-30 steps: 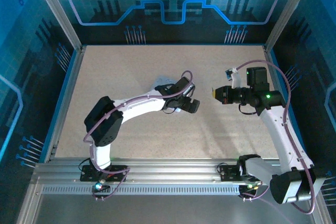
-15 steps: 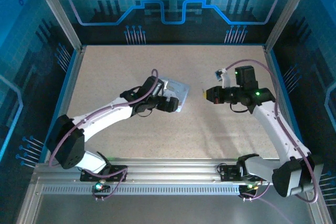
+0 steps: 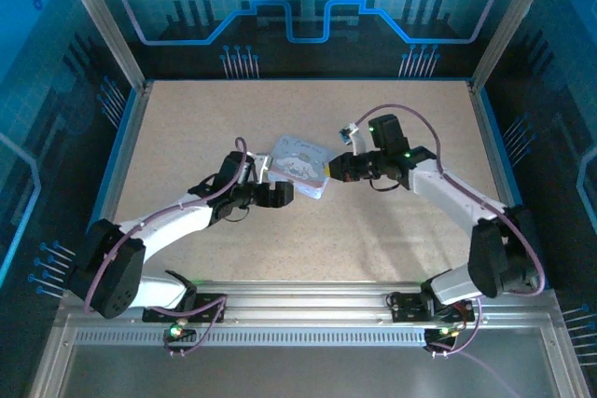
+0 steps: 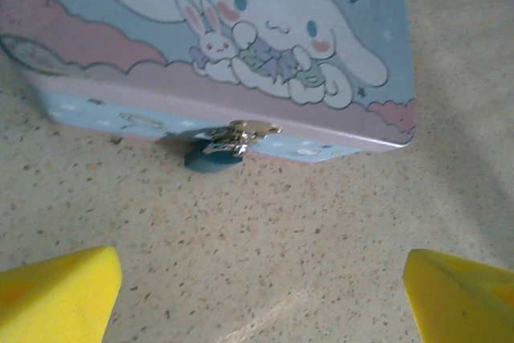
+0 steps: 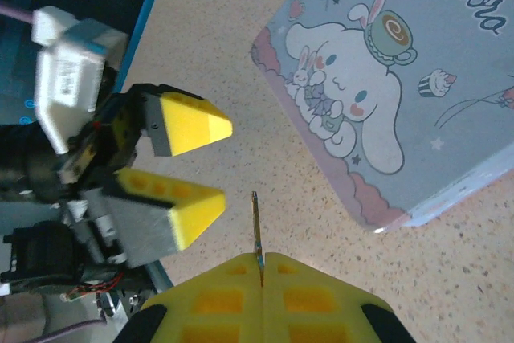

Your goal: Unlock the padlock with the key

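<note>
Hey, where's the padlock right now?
In the left wrist view, the padlock hangs on the cartoon tin, at the middle of the side wall facing the camera. It sits down at the table, ahead of the open left gripper.

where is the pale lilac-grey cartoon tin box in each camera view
Top external: the pale lilac-grey cartoon tin box lies mid-table, just beyond the left gripper.
Left wrist: the tin box spans the upper half, a small dark padlock at its near wall.
Right wrist: the tin box sits upper right.
Shared landmark: the left gripper, open, close beside the tin box.
</note>
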{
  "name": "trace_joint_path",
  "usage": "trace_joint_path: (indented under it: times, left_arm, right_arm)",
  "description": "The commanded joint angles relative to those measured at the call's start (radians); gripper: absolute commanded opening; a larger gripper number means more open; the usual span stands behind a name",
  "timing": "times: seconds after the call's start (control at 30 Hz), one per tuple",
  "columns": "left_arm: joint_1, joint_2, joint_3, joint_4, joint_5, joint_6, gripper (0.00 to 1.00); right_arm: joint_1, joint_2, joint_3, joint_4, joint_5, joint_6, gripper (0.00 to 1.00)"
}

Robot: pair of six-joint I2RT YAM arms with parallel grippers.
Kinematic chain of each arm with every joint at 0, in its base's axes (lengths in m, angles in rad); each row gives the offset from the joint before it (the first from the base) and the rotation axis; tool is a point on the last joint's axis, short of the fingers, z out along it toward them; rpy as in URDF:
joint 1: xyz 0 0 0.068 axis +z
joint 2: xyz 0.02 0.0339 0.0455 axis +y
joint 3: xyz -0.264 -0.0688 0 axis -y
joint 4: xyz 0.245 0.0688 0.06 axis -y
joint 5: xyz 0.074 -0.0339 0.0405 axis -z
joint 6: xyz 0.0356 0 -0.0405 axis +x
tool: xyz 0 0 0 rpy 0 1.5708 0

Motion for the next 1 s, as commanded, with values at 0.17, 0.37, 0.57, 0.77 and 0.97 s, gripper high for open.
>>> trace_joint_path:
  times: [0.17, 0.37, 0.57, 0.77, 0.97]
  left_arm:
    - [0.016, 0.077, -0.046, 0.181, 0.075, 0.009, 0.88]
    - [0.019, 0.129, -0.061, 0.252, 0.084, 0.023, 0.88]
    - [0.018, 0.188, -0.048, 0.282, 0.088, 0.040, 0.86]
    - [0.018, 0.240, -0.045, 0.323, 0.092, 0.054, 0.83]
    - [0.018, 0.296, -0.033, 0.372, 0.101, 0.077, 0.80]
  right_arm:
    - [0.024, 0.169, 0.014, 0.174, -0.045, 0.068, 0.01]
    - [0.031, 0.248, 0.036, 0.201, -0.047, 0.085, 0.01]
    - [0.037, 0.299, 0.048, 0.195, -0.022, 0.094, 0.01]
    - [0.039, 0.317, 0.051, 0.144, 0.020, 0.084, 0.01]
    - [0.039, 0.316, 0.043, 0.111, 0.047, 0.068, 0.01]
